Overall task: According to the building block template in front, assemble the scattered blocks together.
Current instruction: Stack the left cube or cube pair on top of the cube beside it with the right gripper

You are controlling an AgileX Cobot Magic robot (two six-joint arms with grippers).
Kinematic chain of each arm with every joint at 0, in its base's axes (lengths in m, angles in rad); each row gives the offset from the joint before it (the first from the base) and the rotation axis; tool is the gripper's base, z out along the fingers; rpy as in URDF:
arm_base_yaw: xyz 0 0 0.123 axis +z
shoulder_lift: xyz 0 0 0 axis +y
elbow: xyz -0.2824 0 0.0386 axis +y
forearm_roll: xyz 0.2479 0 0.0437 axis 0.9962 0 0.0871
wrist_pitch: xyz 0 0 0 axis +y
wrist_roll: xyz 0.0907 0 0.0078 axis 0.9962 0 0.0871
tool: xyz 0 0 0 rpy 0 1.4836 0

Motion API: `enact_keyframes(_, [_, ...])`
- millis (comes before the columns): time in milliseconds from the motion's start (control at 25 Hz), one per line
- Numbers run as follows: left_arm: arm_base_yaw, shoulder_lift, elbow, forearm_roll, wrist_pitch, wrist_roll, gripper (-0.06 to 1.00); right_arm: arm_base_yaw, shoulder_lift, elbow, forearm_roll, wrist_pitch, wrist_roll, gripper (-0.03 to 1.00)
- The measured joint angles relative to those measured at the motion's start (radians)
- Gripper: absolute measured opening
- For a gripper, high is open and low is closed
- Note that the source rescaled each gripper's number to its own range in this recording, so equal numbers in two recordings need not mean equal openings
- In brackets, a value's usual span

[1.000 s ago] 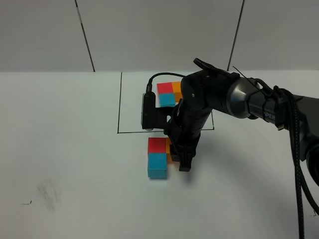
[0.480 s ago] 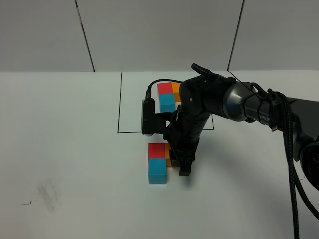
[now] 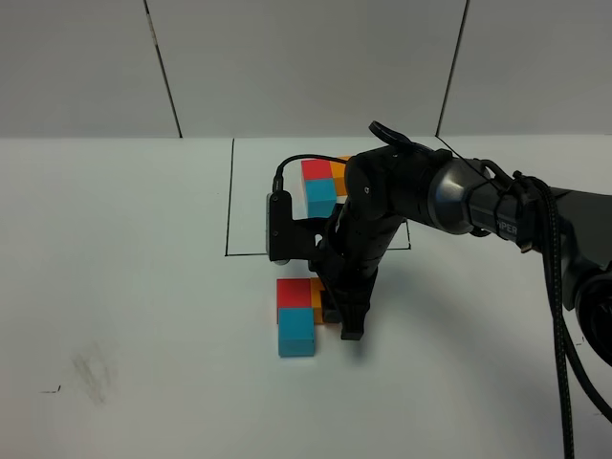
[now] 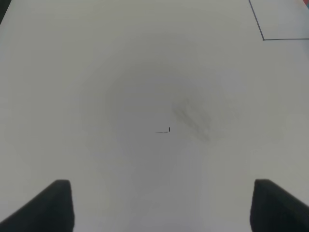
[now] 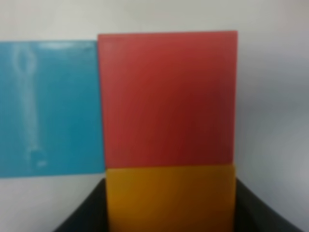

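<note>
Template (image 3: 321, 182): red/orange/blue L, beyond right gripper (image 3: 337, 311).
Orange block (image 5: 170, 198): clamped by it.
Red (image 5: 166, 99), blue (image 5: 50, 106): touching ahead.
Left gripper (image 4: 161, 203): open, empty.
Progress: L formed (release pending).

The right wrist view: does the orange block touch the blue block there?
No, the orange block meets only the red block; the blue block sits beside the red one, apart from the orange.

The scattered blocks are plain: red cube (image 3: 295, 293), light blue cube (image 3: 296, 333), orange cube (image 5: 170, 198). The template (image 3: 318, 185) repeats red, orange and light blue. The table (image 3: 124, 287) is white with thin black lines; the right arm (image 3: 402, 206) is black.
</note>
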Motion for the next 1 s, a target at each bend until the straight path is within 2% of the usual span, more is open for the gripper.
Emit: enact_keyframes(1000, [0.0,0.0,0.0,0.0,0.0,0.0,0.85,0.0,0.03,-0.008,0.007,0.008,-0.002,0.01])
